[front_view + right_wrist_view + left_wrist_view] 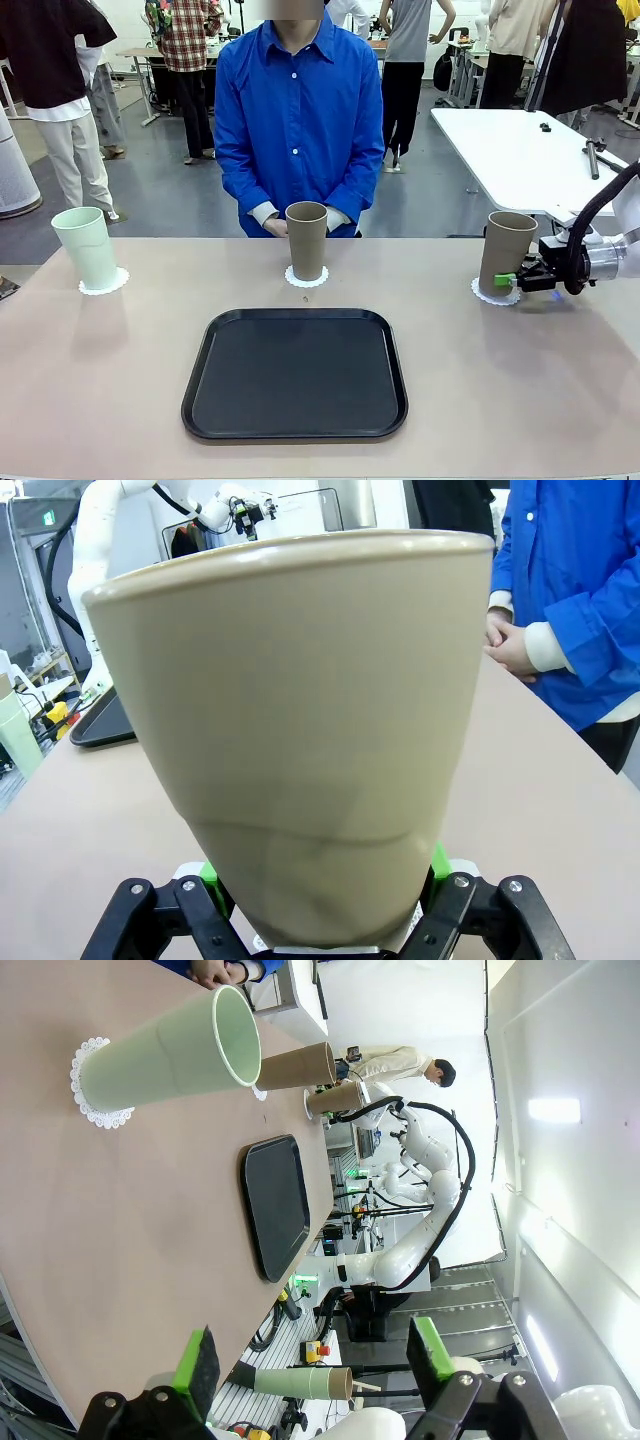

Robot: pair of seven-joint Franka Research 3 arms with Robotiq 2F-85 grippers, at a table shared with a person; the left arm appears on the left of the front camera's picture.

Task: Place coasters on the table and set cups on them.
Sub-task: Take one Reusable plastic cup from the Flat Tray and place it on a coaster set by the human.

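Holding the last tan cup (506, 252) low down, the right gripper (512, 280) pinches it on its coaster (494, 292) near the table's (520, 400) right edge. It seems fully down. Next: let go. The left gripper (310, 1375) waits spread, empty.

No text, label, brand, number or sign can be read anywhere.

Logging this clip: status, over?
Right gripper shut on tan cup, seated on coaster. Left gripper open, empty. Nothing in the way.
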